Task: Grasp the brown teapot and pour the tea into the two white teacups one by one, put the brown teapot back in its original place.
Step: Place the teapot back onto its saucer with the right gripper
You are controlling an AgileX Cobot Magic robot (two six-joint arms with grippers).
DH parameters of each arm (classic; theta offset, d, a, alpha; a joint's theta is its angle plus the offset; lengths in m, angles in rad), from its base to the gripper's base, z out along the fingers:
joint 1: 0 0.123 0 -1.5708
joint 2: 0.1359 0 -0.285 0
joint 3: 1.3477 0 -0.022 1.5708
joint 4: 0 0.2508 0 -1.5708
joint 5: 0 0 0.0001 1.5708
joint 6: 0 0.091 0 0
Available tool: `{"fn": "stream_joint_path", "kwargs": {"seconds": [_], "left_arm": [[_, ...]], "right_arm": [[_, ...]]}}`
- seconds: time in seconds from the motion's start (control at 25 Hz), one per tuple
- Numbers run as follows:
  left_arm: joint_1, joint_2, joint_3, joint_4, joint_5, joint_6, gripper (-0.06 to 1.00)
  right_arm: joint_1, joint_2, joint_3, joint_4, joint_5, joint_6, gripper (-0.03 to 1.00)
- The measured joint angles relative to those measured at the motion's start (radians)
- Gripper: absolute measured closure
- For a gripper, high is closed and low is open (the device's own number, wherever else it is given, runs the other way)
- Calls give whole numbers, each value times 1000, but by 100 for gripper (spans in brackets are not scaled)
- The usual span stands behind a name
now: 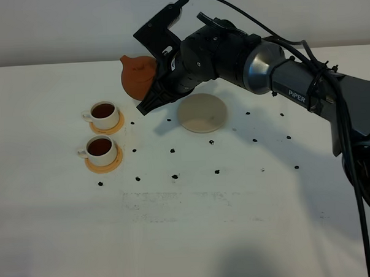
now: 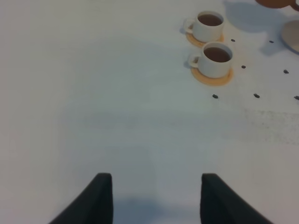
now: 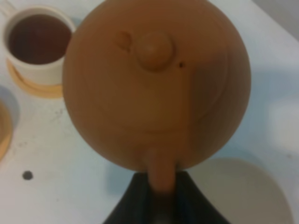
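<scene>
A: What's around the brown teapot (image 1: 137, 77)?

B: It's held up off the table (image 1: 195, 236), behind the two white teacups (image 1: 101, 136), spout pointing away to the far left. Right gripper (image 1: 150, 103) is clenched on its loop handle; the wrist view shows the black jaws pinching the handle below the pot body, lid knob (image 3: 154, 50) facing the cam.

A: Cups?

B: Both on the left side, each on a small orange-tan coaster (image 1: 104, 163). Far cup (image 1: 104, 113) and near cup (image 1: 100, 149) both hold dark tea (image 1: 99, 146); handles point left. Pot hangs just behind and to the right of the far cup, not touching it.

A: Anything in the way of the beige coaster (image 1: 201, 112)?

B: Nothing sits on it. It lies right of the gripper tips, partly under the arm (image 1: 280, 73). Small black dots (image 1: 172, 151) are scattered over the table round it, flat marks only.

A: Left side?

B: Left gripper (image 2: 154, 198) hangs low over bare table well apart from the cups. Fingertips (image 2: 100, 196) show a gap between them, it's wide open, holding nothing.

A: Room to move?

B: Front half of the table is open white surface w/ faint smudges. Far edge of the table runs close behind the pot. Cables (image 1: 352, 168) trail down the right side by the arm base.
</scene>
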Motion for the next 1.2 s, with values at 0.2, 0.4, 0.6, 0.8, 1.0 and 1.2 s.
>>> {"fn": "stream_joint_path", "kwargs": {"seconds": [0.2,0.4,0.6,0.8,1.0,1.2], "left_arm": [[0,0,0,0,0,0,50],[0,0,0,0,0,0,50],[0,0,0,0,0,0,50],[0,0,0,0,0,0,50],[0,0,0,0,0,0,50],[0,0,0,0,0,0,50]], "right_arm": [[0,35,-2,4,-29,-2,88],[-1,87,-2,10,-39,1,88],[-1,124,-2,33,-55,3,88],[-1,137,-2,48,-58,3,88],[-1,137,-2,47,-57,3,88],[-1,117,-2,49,-31,3,88]]}}
